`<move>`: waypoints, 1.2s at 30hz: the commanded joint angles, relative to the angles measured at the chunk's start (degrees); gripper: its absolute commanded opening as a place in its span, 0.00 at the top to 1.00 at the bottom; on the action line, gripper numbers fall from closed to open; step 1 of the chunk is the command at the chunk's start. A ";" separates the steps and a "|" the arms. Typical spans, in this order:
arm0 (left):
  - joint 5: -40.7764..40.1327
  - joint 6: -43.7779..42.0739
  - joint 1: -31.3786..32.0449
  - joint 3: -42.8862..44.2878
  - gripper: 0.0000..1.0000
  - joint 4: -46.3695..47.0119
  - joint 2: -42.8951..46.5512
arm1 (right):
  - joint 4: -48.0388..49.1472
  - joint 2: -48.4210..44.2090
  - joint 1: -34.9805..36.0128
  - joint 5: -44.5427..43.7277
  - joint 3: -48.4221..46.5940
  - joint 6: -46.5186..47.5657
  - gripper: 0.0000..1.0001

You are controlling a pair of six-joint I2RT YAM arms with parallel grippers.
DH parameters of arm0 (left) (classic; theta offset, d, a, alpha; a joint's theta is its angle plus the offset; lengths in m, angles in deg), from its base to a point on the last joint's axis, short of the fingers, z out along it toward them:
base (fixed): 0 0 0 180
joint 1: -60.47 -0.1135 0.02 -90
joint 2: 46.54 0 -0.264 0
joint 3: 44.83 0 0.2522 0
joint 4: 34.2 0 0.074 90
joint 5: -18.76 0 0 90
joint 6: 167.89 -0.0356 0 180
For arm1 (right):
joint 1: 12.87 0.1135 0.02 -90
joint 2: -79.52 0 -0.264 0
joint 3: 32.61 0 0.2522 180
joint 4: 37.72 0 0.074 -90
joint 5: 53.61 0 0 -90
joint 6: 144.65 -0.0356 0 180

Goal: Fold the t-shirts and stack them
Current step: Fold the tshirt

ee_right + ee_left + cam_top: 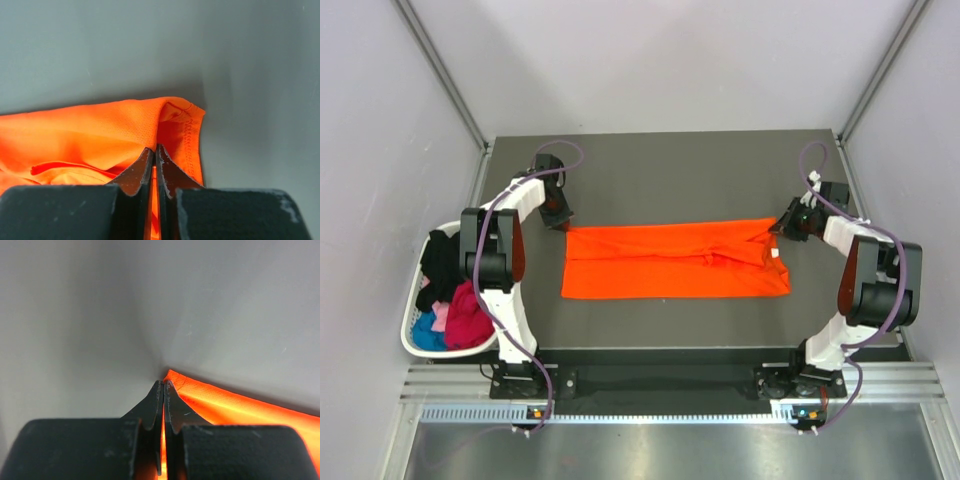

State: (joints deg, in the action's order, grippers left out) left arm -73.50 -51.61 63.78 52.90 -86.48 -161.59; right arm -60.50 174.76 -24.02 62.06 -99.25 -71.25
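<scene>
The orange tee [670, 262] is laid flat on the table [670, 170], folded lengthwise into a long strip running L to R. Its far L corner is pinched by the left fingers [156, 399], which are pressed together w/ orange cloth seen btwn them. The far R corner, hem stitching visible, is gripped likewise by the right fingers [145, 162], clamped on a fold. A black tee [440, 262], a magenta tee [470, 315] and a blue tee [425, 332] are heaped in a white basket [413, 350] just off the table's L edge.

No readable text, labels, brands, numbers or signs in any view
</scene>
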 commanded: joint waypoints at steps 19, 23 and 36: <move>10.03 -3.87 19.51 4.11 0.67 -0.27 10.19 | -15.60 -14.29 4.12 -3.88 -2.76 -0.45 0.62; 17.89 0.16 24.72 0.07 0.66 10.46 10.72 | -14.72 -13.51 5.27 -2.64 -1.26 0.25 0.61; 22.83 2.63 34.65 1.99 0.55 26.30 1.50 | -9.18 -9.64 9.13 -5.63 3.48 0.69 0.59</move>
State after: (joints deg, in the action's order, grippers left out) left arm -52.94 -49.05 96.37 52.61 -65.72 -157.59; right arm -73.26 165.03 -15.87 57.62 -96.50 -71.18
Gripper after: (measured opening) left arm 0.442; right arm 0.407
